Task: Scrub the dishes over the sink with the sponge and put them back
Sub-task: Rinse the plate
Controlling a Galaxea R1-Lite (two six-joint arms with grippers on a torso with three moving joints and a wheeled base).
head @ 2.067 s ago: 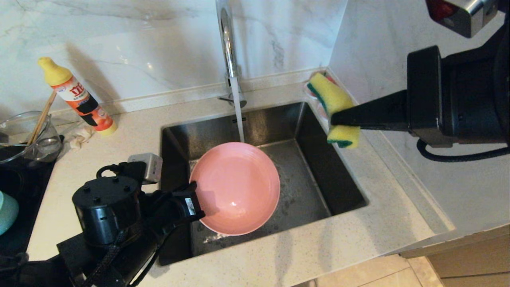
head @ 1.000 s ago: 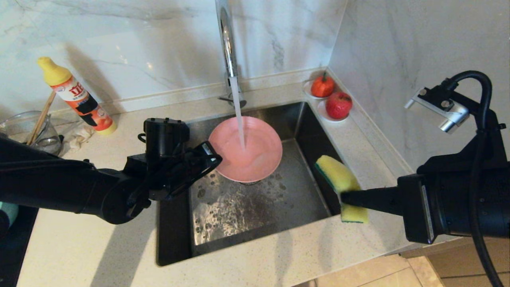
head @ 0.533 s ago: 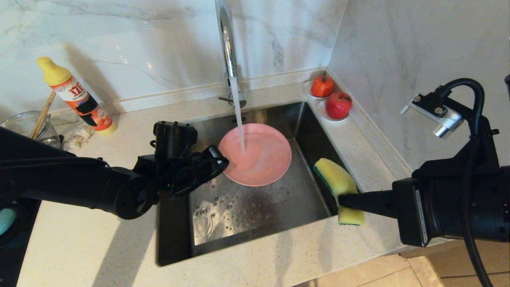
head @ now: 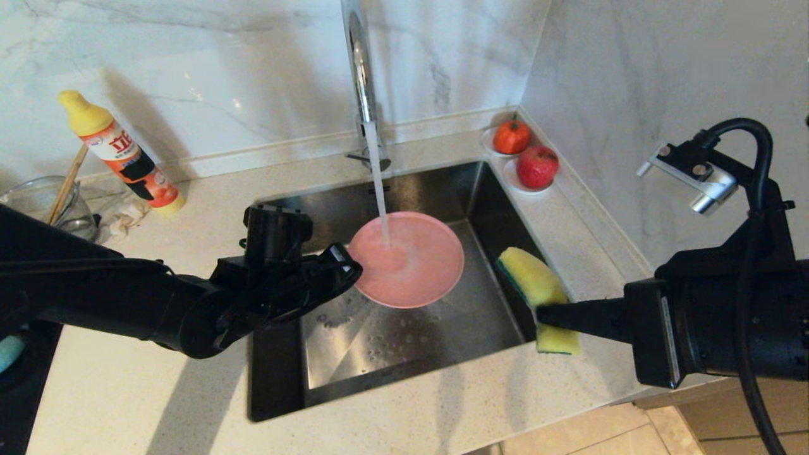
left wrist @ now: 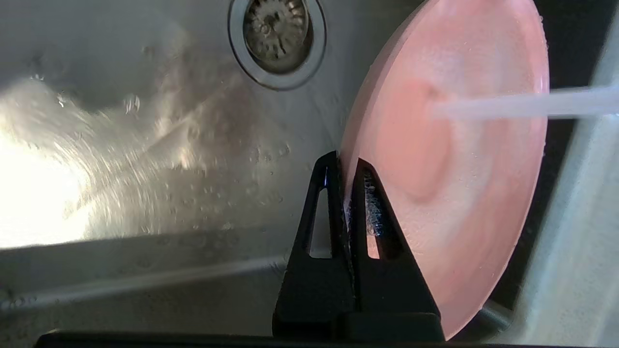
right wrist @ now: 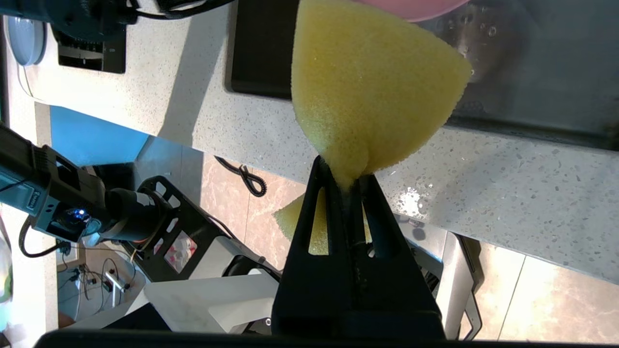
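My left gripper [head: 351, 268] [left wrist: 344, 164] is shut on the rim of the pink plate [head: 409, 259] [left wrist: 464, 183], holding it tilted over the sink [head: 278, 354] under the running stream from the tap [head: 360, 69]. Water strikes the plate's inner face. My right gripper [head: 542, 314] [right wrist: 346, 174] is shut on the yellow sponge [head: 537, 284] [right wrist: 372, 92], squeezing its middle, at the sink's right edge, apart from the plate. The sponge's green layer shows along its edge. A sliver of the teal bowl [head: 7, 352] shows at the far left edge.
An orange bottle with a yellow cap [head: 120, 151] and a glass bowl with chopsticks [head: 50, 208] stand at the back left. Two red fruits [head: 524, 155] sit on small dishes in the back right corner. The drain strainer [left wrist: 276, 41] lies below the plate.
The left gripper has lowered and tilted the plate slightly toward the front under the stream. The right gripper with the sponge has stayed at the sink's right edge.
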